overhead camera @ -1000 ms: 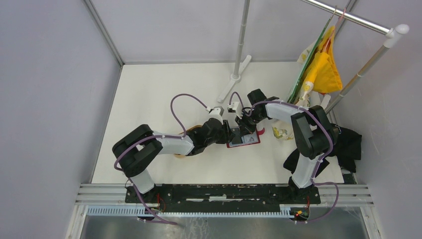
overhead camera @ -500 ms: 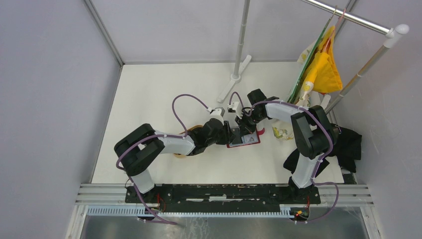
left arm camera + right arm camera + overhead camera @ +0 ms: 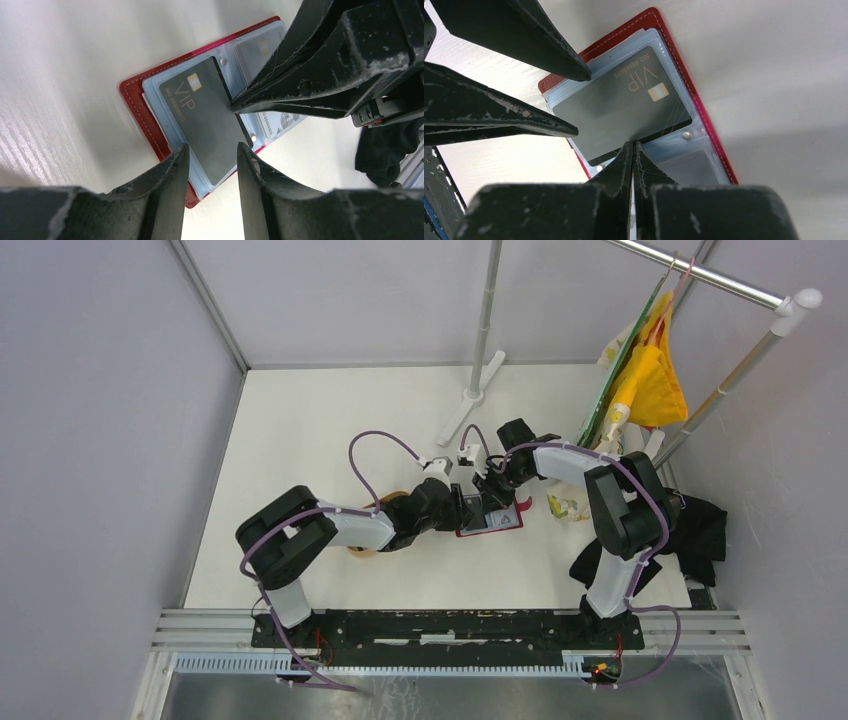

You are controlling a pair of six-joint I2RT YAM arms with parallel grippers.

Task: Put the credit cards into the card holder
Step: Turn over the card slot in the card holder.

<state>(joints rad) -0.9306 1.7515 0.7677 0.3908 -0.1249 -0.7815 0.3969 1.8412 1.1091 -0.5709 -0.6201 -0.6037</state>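
The red card holder (image 3: 503,523) (image 3: 137,107) (image 3: 664,30) lies open on the table, its grey-blue pockets facing up. A black credit card marked VIP (image 3: 207,117) (image 3: 624,112) lies flat on the pocket page, its lower end in the sleeve. My right gripper (image 3: 487,492) (image 3: 632,146) is shut, its tips pressing on the card's long edge. My left gripper (image 3: 466,508) (image 3: 212,150) is open, its fingers straddling the end of the card and holder. Other pockets show a pale card (image 3: 260,47) and a printed one (image 3: 277,122).
A tan wooden tray (image 3: 358,551) peeks out from under the left arm. A rack foot (image 3: 470,405) stands behind. At the right are a crumpled wrapper (image 3: 565,507), yellow cloth on a rail (image 3: 655,385) and a black cloth (image 3: 700,535).
The left arm's elbow has crept slightly to the right. Both grippers and the card holder stay almost where they were.
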